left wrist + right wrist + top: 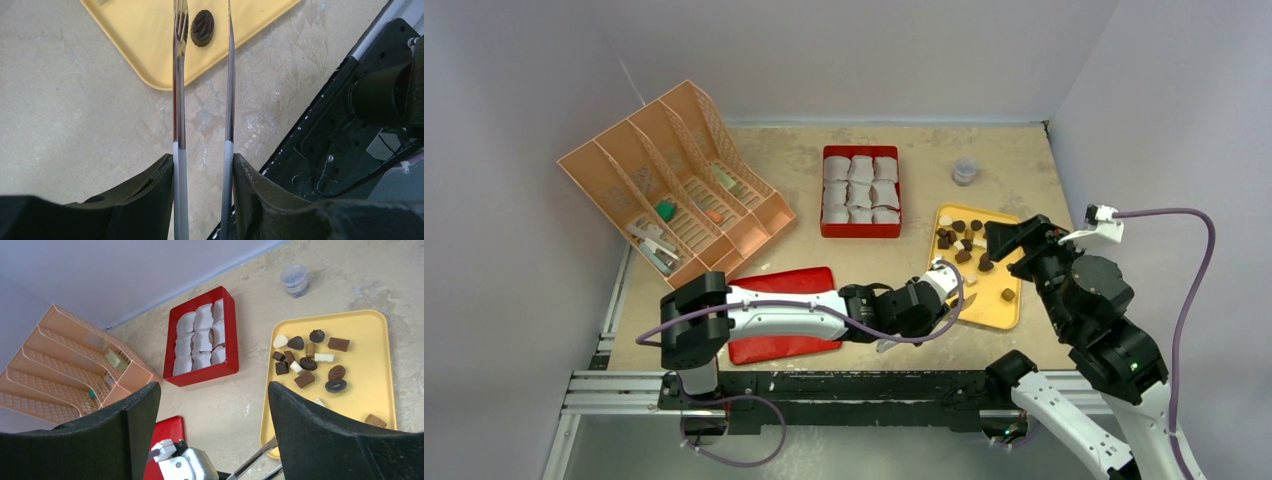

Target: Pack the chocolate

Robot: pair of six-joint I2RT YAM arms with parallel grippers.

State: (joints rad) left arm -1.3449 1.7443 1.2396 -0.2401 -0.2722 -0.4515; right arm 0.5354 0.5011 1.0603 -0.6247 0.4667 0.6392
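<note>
The chocolate (964,240) is a cluster of dark, tan and white pieces on a yellow tray (996,312); it also shows in the right wrist view (307,363). My left gripper (204,160) is shut on metal tongs (179,100), low by the tray's near left corner (929,305). The tongs' two arms stand apart, and one round dark ridged chocolate (202,28) lies between their tips, not pinched. My right gripper (214,390) (1014,240) is open and empty, raised over the tray.
A red box (861,232) holds white paper cups; its red lid (779,315) lies by the left arm. A small grey jar (964,171) stands at the back. An orange organiser (674,180) sits at the far left. The table's black front rail (325,140) is close to the tongs.
</note>
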